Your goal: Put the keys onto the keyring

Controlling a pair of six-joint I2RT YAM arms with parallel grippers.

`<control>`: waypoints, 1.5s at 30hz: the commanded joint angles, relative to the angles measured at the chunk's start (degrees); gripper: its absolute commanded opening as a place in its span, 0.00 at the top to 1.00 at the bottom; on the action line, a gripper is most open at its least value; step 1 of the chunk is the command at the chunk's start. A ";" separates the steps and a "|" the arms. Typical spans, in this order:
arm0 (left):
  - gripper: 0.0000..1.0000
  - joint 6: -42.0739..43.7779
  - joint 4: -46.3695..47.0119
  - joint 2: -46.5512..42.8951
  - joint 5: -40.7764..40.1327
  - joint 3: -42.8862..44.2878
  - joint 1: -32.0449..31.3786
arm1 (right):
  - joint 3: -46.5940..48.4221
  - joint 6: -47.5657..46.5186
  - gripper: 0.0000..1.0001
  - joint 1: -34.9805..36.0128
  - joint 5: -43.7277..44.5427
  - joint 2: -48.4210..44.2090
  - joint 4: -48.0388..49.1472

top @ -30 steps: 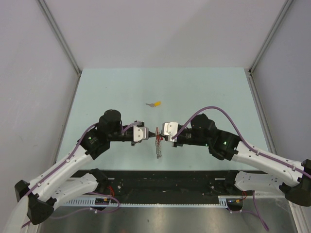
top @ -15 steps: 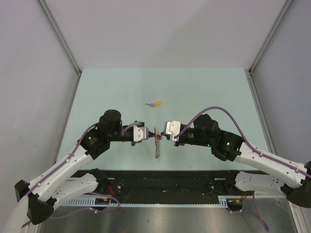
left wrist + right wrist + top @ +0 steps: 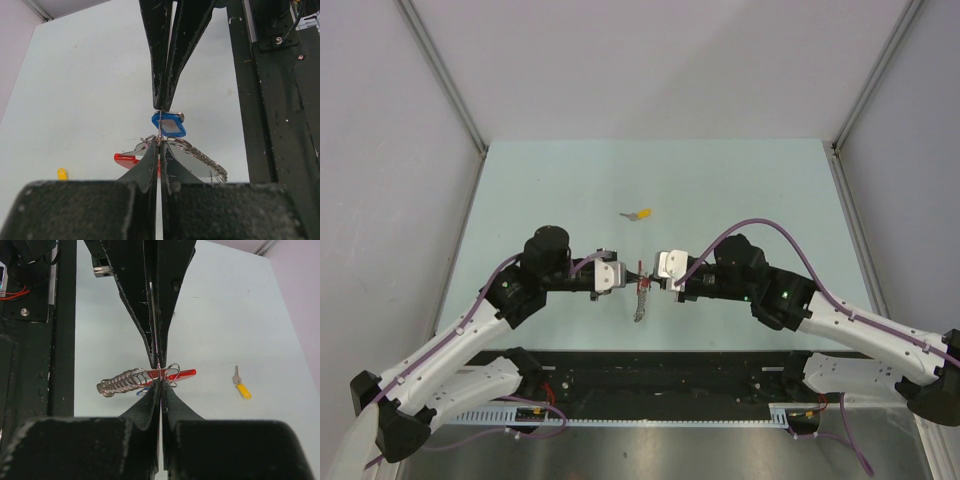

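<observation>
The left end effector (image 3: 634, 274) and right end effector (image 3: 652, 279) meet tip to tip over the table (image 3: 740, 190), each with its fingers pressed together on the thin wire loop of the keyring (image 3: 640, 300) (its chain (image 3: 120, 382) trails to one side of the tips, its red tag (image 3: 182, 373) to the other). A blue key (image 3: 169, 125) tag sits between the two sets of tips, by the loop, while the yellow key (image 3: 641, 214) lies on the table well beyond both end effectors, apart from the keyring

No text, label or number is legible (not even on the blue key tag (image 3: 169, 125)).
</observation>
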 commanded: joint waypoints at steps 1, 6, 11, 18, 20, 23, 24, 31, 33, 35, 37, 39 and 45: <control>1.00 0.98 2.07 -0.21 1.65 0.30 -0.47 | 2.49 0.58 1.00 0.37 -1.21 -0.01 2.49; 1.00 0.89 2.07 -0.30 1.65 0.21 -0.47 | 2.49 0.67 1.00 0.37 -1.47 -0.01 2.50; 1.00 0.81 2.16 -0.30 2.00 0.21 -0.47 | 2.49 0.75 1.00 0.37 -1.56 0.25 2.76; 1.00 0.19 2.42 -0.39 2.09 0.47 -0.56 | 2.49 0.84 1.00 0.29 -2.44 0.51 2.85; 1.00 -0.51 2.60 -0.39 2.26 0.56 -0.56 | 2.49 0.84 1.00 0.29 -2.70 0.69 2.94; 1.00 -0.95 2.77 -0.47 2.79 0.56 -0.56 | 2.49 0.84 1.00 0.29 -2.96 1.04 3.02; 1.00 -0.95 2.77 -0.30 2.97 0.65 -0.56 | 2.49 0.84 1.00 0.29 -3.14 1.04 3.02; 1.00 -1.30 2.86 -0.30 3.76 0.91 -0.91 | 2.49 1.28 1.00 -0.06 -3.49 1.57 3.37; 1.00 -1.22 2.86 -0.39 3.76 0.83 -1.00 | 2.58 1.54 1.00 -0.33 -4.10 1.74 3.46; 1.00 -1.22 2.86 -0.47 3.85 0.82 -1.17 | 2.49 2.07 1.00 -0.77 -4.54 1.83 3.90; 1.00 -0.86 2.86 -0.47 3.76 0.74 -1.26 | 2.49 2.42 1.00 -1.12 -5.16 2.18 4.16; 0.99 -0.51 2.77 -0.56 3.76 0.82 -1.52 | 2.49 2.68 1.00 -1.30 -5.51 2.27 4.34; 1.00 -0.25 2.77 -0.65 3.67 0.65 -1.79 | 3.20 3.13 1.00 -2.09 -6.66 2.97 3.73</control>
